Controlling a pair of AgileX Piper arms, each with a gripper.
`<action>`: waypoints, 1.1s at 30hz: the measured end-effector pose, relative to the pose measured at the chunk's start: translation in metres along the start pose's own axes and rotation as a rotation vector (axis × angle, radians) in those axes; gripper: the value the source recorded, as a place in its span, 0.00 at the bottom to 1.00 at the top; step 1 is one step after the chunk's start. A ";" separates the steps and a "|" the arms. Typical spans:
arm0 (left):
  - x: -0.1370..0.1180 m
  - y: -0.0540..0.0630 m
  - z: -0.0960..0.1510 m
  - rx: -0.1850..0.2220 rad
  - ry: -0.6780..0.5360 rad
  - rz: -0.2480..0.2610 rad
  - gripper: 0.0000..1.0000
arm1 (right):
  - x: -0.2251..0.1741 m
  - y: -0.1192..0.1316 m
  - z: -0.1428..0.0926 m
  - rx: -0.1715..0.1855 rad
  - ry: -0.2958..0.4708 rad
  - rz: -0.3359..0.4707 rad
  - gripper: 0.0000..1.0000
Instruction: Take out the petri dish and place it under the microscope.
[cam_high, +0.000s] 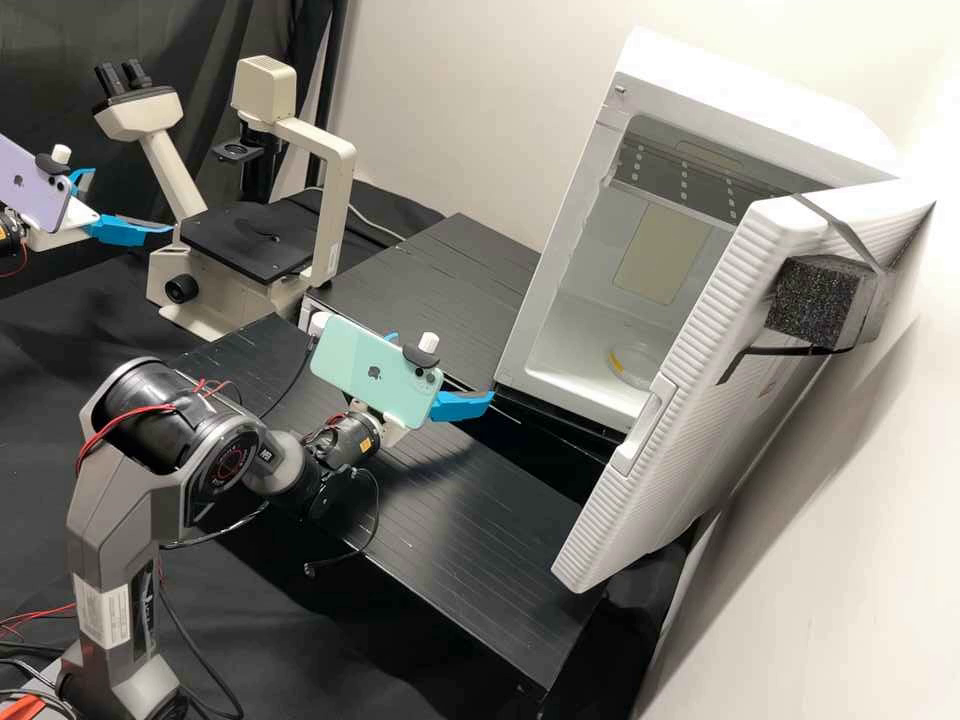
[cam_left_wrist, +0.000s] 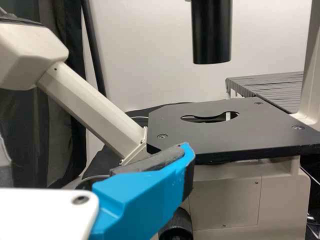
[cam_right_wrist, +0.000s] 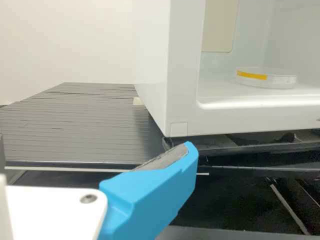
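Petri dish (cam_high: 632, 364), one, round and clear, marked on its side with a yellow strip: found lying flat on the floor of a white cabinet (cam_high: 555, 290), inside its open front. Cabinet door (cam_high: 600, 515), one, white and ribbed, swung wide; a dark foam block (cam_high: 808, 300) is strapped to it. Left gripper (cam_high: 132, 201), white with blue fingers: held beside the microscope (cam_high: 335, 200), jaws spread apart, a gap left between them; a lilac phone (cam_high: 35, 190) is mounted above. Right gripper (cam_high: 445, 366), same pattern: held above the black slatted platform (cam_high: 450, 530), near the lower front corner of the cabinet, its jaws likewise parted with a gap between; a mint-green phone (cam_high: 370, 372) is mounted on it. Microscope, one, cream-coloured, fitted with two dark eyepieces (cam_high: 122, 78), a flat black stage (cam_left_wrist: 195, 137) and a dark focus knob (cam_high: 181, 289). In the stage is cut a rounded opening (cam_left_wrist: 220, 120), its plate fixed with screws; above it is hung a black cylinder (cam_left_wrist: 212, 32). Second slatted board (cam_high: 450, 290), black, set between microscope and cabinet. Curtain (cam_high: 200, 50), dark, hung behind the microscope.
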 end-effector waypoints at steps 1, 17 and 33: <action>0.000 0.000 0.000 0.000 0.000 0.000 1.00 | 0.000 0.000 0.000 0.000 0.000 0.000 1.00; 0.000 0.000 0.000 0.000 0.000 0.000 1.00 | -0.021 0.015 0.030 0.012 -0.020 0.041 1.00; 0.000 0.000 0.000 0.000 0.000 0.000 1.00 | -0.001 0.104 0.076 0.038 -0.033 0.320 1.00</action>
